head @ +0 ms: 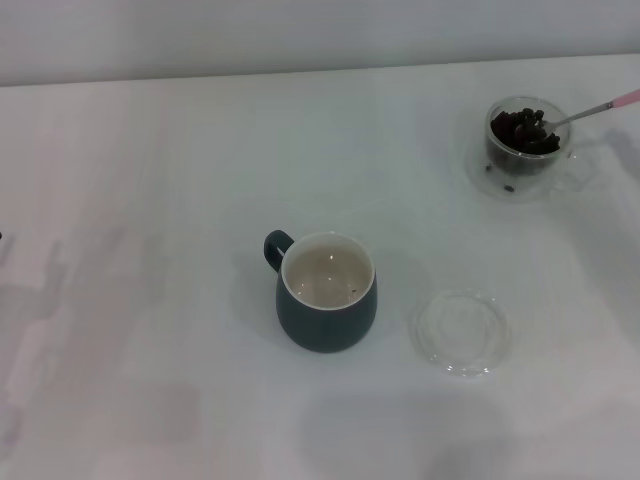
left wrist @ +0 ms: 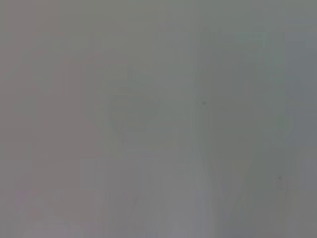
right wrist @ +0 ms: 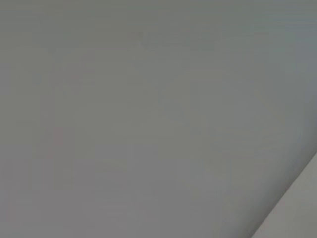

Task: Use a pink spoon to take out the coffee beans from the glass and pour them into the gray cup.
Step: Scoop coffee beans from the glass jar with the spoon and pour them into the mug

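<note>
In the head view the gray cup (head: 327, 292) stands upright near the middle of the white table, handle toward the far left, its cream inside nearly bare. The glass (head: 524, 143) stands at the far right, holding a heap of coffee beans (head: 525, 130). The pink spoon (head: 592, 111) is held by the right gripper in the glass, its bowl among the beans and its pink handle pointing to the right edge. Neither gripper shows in any view; both wrist views show only blank grey surface.
A flat shallow clear glass dish (head: 462, 332) lies on the table to the right of the gray cup. The white table (head: 150, 300) runs to a pale wall at the back.
</note>
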{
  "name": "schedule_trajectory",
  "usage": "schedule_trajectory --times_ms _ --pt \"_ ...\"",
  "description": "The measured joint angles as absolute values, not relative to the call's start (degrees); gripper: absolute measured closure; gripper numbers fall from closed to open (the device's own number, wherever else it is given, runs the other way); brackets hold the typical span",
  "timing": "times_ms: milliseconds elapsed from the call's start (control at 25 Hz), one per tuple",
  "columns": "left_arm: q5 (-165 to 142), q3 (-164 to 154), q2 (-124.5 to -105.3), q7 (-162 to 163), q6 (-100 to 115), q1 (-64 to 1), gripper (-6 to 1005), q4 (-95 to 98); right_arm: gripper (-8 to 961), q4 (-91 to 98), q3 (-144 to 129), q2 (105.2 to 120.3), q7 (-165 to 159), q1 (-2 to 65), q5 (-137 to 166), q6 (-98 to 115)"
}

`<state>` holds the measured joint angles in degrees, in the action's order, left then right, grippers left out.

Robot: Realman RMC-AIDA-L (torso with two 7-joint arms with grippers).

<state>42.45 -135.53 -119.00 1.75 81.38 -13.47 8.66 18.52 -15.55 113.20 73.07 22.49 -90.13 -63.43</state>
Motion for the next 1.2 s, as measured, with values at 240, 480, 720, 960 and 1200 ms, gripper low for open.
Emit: schedule_trajectory --times_ms 240,480,720,960,1200 --pt "42.3 -135.5 -119.00 1.8 81.4 -13.6 433 8.6 806 18.6 -15.6 113.07 70.2 22.5 -90.2 -65.0" --pt "42.2 -135.5 -119.03 1.8 81.4 -13.6 434 8.6 806 18.6 -15.9 112.96 68.9 22.9 -90.2 -67.0" --pt "42.2 -135.6 -119.11 1.8 81.4 -13.6 436 8.6 805 18.5 -16.6 113.52 68.8 23.1 -89.6 -69.8" --pt "42.2 -135.6 -119.15 1.8 81.4 -13.7 434 8.6 805 17.9 -18.9 114.12 68.6 22.9 -89.5 -71.6" --pt "42.2 -135.6 -119.26 1.8 81.4 -13.7 434 8.6 805 17.2 -21.0 114.73 68.3 22.8 -89.5 -74.2"
